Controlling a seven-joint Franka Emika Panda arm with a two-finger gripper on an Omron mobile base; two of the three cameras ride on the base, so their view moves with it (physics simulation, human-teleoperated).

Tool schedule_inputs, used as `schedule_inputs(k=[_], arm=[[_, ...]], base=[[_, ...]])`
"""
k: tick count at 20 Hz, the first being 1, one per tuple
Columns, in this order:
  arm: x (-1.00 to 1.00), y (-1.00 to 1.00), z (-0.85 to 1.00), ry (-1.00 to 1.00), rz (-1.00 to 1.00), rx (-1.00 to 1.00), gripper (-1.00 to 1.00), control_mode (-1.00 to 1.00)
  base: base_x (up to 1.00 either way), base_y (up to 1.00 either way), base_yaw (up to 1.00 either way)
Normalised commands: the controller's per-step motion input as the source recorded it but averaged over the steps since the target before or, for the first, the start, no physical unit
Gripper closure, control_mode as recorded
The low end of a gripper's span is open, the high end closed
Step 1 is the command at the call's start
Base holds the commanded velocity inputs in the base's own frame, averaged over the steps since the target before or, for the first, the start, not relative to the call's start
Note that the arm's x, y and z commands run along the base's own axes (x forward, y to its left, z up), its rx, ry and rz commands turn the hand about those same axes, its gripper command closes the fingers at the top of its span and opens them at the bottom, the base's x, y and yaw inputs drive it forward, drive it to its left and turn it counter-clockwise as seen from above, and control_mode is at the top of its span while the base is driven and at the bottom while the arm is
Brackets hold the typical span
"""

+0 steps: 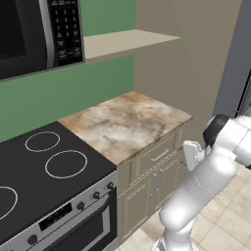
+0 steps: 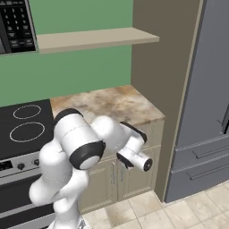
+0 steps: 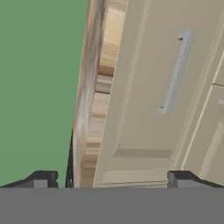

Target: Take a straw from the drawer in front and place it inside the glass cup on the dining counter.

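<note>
On the far left there's the stovetop [image 1: 44,166], then the marbled worktop [image 1: 125,122] next to it, and right under that the drawer [image 1: 157,156], closed, handle facing the robot. The straw must be inside it, so can't see it. Further right the arm bends down in front of the cabinet, I'd guess to line the hand up with the drawer front. In the hand view the gripper [image 3: 111,179] is rolled sideways, so the handle [image 3: 176,72] runs up the frame. Jaws are spread wide, holding nothing, not touching the drawer yet. Tall grey fridge [image 2: 203,98] at the far right.
</note>
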Motion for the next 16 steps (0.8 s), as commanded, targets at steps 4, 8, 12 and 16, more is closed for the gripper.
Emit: schedule_inputs(k=[4,8,12,16], arm=[[0.22,0.0,-0.39,-0.02,0.0,0.05,-1.0,-1.0],[0.2,0.0,-0.4,-0.02,0.0,0.05,-1.0,-1.0],[0.26,0.0,-0.45,-0.01,0.0,0.07,-1.0,-1.0],[0.31,0.0,-0.41,-0.01,0.0,0.08,-1.0,-1.0]], base=[[0.0,0.0,0.0],[0.0,0.0,0.0],[0.0,0.0,0.0],[0.0,0.0,0.0]])
